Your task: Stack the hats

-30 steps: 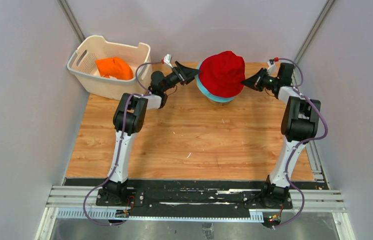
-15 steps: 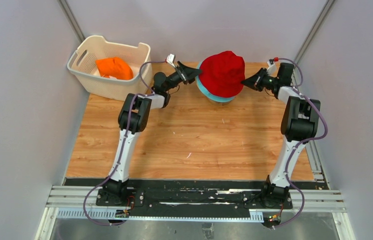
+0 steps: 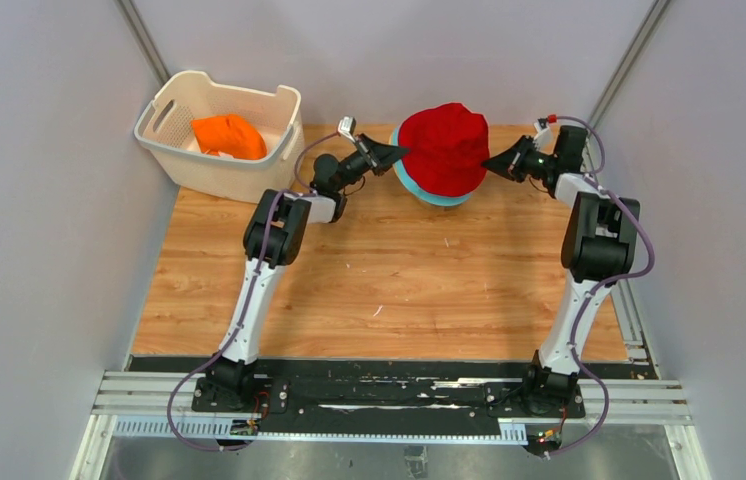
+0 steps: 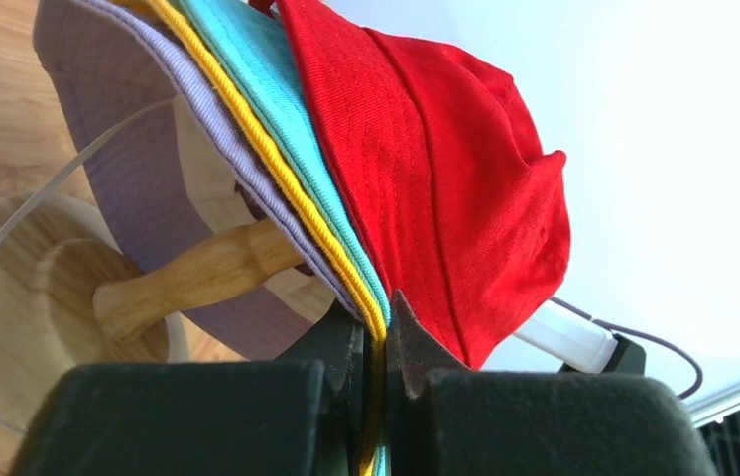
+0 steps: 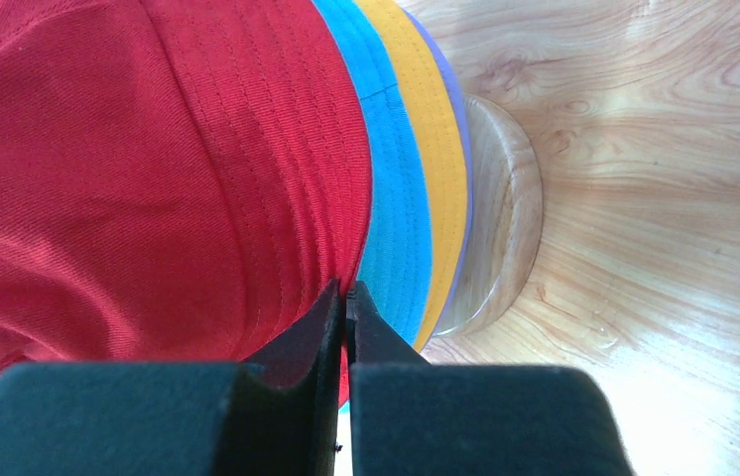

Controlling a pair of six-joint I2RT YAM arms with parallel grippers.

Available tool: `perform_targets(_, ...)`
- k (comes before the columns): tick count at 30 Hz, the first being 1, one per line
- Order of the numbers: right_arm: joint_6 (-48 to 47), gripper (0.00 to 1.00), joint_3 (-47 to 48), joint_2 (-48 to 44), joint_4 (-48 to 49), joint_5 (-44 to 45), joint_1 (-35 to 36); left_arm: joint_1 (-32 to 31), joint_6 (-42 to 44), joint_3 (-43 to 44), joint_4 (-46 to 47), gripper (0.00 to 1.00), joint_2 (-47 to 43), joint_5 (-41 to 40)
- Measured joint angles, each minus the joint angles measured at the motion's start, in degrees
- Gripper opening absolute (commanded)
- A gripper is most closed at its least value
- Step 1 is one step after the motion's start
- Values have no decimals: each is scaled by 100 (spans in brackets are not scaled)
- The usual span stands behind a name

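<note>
**Hats, counted: five.** Four are nested on one wooden stand [image 4: 197, 273]. From the outside in they are the red hat [image 3: 444, 148], teal hat [image 5: 391, 188], yellow hat [image 5: 435, 169] and lavender hat [image 4: 118, 129]. The fifth, the orange hat [image 3: 229, 135], lies crumpled in the one white basket [image 3: 214, 175]; which way it points cannot be told.

**Direction.** The nested four sit crown up and opening down. Their shared axis runs along the stem of the stand.

**Appearance.** The hats are soft ribbed cloth with rows of stitching round floppy brims. The red crown is creased and covers the others, so only thin bands of teal, yellow and lavender brim show beneath it. The lavender underside and the stem are visible from the left wrist.

**Place.** The stand is at the far middle of the wooden counter [image 3: 389, 280], and the basket is at its far left corner.

**Grasp.** Two arms meet the pile from opposite sides.
- **Left side:** the left fingers [image 4: 341, 342] are pressed nearly together on the bunched brim edges. The yellow edge shows in the narrow gap, and the red cloth hangs over the outer finger.
- **Right side:** the right fingers [image 5: 318, 322] are pinched together on the rim of the red brim, just beside the teal band.
</note>
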Motion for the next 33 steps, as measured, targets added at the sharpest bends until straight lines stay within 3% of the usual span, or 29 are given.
perform_targets(7, 44, 0, 326, 315, 33, 11, 72, -74, -221, -433, 511, 0, 7, -568)
perform_targets(14, -236, 1, 975, 601, -531, 295, 234, -83, -302, -505, 658, 0, 151, -879)
perform_targets(25, -1510, 1, 2225, 787, -2441, 1729, 772, -63, 28, -975, 310, 0, -162, -1086)
perform_targets(33, -2124, 1, 2476, 798, -3056, 2514, 1080, -59, 190, -1051, 42, 0, -299, -1084)
